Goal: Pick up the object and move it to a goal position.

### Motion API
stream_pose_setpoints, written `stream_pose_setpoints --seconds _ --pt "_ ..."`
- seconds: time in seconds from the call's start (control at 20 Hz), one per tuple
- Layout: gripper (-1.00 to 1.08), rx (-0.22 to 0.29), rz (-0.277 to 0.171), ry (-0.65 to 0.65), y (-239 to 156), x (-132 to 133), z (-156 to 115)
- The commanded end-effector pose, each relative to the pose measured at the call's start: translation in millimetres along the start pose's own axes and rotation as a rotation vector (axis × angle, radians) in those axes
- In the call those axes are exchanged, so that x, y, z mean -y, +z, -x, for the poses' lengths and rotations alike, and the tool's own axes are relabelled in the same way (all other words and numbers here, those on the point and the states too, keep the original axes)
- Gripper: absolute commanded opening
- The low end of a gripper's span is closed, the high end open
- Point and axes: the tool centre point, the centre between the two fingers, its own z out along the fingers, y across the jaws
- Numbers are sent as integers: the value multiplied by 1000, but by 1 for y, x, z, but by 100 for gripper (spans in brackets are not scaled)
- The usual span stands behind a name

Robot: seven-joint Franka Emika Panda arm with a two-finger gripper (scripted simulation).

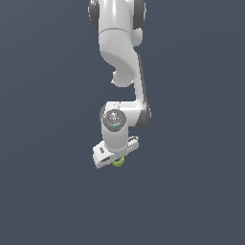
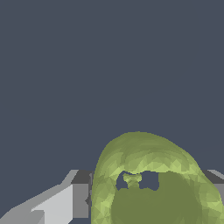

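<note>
The object (image 1: 118,161) is a small yellow-green ring that peeks out from under the white hand in the exterior view. In the wrist view the object (image 2: 148,175) fills the near part of the picture, and its dark hole shows near the centre. My gripper (image 1: 116,158) sits right over it. In the wrist view my gripper (image 2: 148,188) has one grey finger (image 2: 81,199) against one side of the ring and the other finger (image 2: 216,179) against the opposite side. The jaws look shut on the ring. I cannot tell whether it rests on the floor.
A plain dark blue-grey surface (image 1: 48,191) lies all around the arm. The white arm (image 1: 119,52) reaches in from the top of the exterior view.
</note>
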Motion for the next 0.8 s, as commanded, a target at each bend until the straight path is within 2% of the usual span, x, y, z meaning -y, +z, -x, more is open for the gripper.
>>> stream_pose_setpoints --seconds 0.0,0.75 --pt "-100 0 0 0 0 0 0" --pt "-100 0 0 0 -11 3 3"
